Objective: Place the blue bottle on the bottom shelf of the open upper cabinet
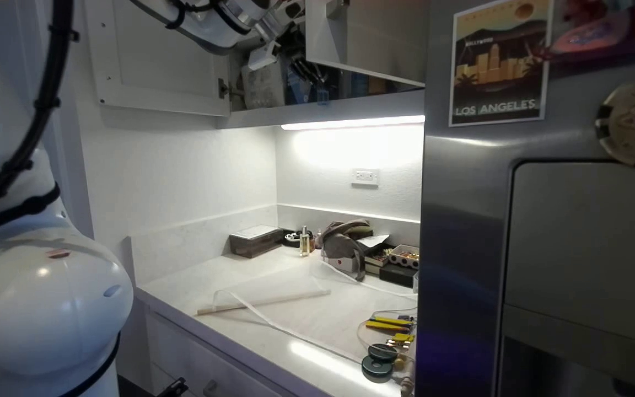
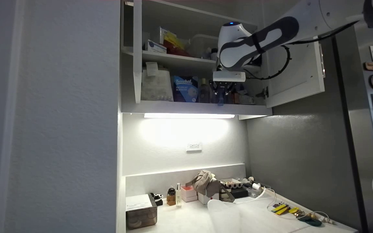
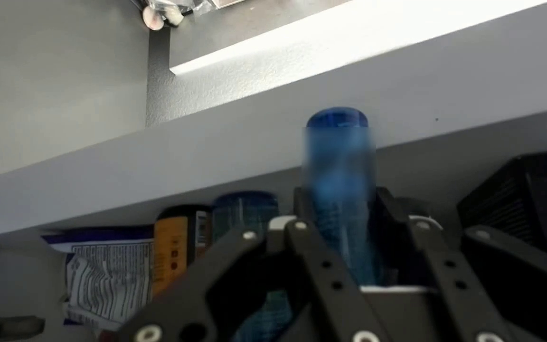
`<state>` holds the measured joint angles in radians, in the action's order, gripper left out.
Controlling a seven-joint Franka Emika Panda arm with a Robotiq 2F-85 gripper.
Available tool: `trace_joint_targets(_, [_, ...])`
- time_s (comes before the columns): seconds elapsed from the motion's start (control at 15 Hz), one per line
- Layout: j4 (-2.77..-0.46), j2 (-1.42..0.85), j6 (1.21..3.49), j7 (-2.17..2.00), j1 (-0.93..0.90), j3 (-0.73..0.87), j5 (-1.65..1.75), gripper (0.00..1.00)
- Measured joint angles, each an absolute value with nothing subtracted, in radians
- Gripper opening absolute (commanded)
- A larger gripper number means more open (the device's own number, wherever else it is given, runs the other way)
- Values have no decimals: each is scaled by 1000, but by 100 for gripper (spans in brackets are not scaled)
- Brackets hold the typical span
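Blue bottle point(image 3: 339, 164), slim and translucent, one end darker, clamped in the end effector point(image 3: 344, 202)

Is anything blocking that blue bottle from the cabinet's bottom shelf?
Perhaps the bottom shelf itself: its front edge shows behind the lower end of the blue bottle in the fingers, so it may need lifting. A wider bluish container stands further in, to one side; what is directly behind is hidden.

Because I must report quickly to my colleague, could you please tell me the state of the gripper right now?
Gripper: closed, holding the blue bottle.
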<state>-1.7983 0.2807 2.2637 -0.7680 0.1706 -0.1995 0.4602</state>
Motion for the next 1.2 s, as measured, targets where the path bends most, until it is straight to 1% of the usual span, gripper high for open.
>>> trace_joint_targets(0.27, [-1682,223,2179,-768,142,-199,462,9])
trace_joint_targets(0.67, [-1516,86,2161,-770,100,-181,473,9])
trace_joint_targets(1.2, [-1362,-65,2132,-771,21,-135,510,9])
